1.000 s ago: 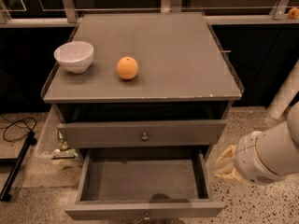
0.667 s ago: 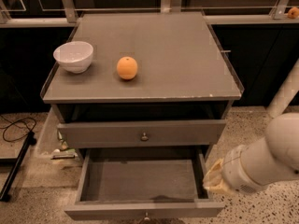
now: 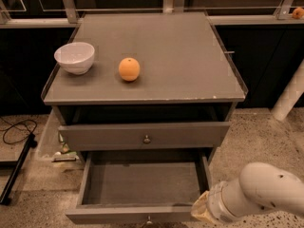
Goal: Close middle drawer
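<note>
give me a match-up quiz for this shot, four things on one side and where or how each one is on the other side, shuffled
Things
1. white bowl
2. orange
3. middle drawer
4. end effector

Places or states
a. pulled far out
b. near the left edge of the cabinet top
c. at the open drawer's right front corner
d. on the cabinet top, just right of the bowl

Pairs: 1-b, 2-d, 3-a, 4-c
</note>
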You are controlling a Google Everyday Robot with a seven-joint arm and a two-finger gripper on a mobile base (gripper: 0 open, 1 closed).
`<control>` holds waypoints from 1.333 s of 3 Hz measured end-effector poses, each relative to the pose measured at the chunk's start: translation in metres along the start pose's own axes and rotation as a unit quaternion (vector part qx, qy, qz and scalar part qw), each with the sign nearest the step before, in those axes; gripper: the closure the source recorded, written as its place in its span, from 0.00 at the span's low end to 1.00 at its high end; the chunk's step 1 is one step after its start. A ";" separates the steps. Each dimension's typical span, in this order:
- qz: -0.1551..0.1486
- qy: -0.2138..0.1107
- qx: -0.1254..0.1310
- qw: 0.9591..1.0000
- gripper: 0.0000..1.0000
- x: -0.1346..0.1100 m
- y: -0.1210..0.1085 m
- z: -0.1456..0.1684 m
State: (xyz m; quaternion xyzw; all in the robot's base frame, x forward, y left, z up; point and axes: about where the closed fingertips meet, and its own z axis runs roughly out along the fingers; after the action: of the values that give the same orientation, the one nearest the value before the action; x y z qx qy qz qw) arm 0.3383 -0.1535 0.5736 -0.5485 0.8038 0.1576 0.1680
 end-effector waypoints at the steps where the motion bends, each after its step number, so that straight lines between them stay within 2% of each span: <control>1: 0.003 -0.032 0.018 0.999 1.00 0.014 -0.014 0.042; 2: -0.013 -0.040 0.049 0.998 1.00 0.032 -0.046 0.045; 3: -0.007 -0.050 0.087 0.995 1.00 0.055 -0.087 0.013; 4: -0.011 -0.053 0.094 0.994 1.00 0.050 -0.095 0.008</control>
State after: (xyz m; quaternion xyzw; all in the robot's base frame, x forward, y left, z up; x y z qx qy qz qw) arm 0.4110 -0.2245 0.5381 -0.5302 0.7989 0.1084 0.2624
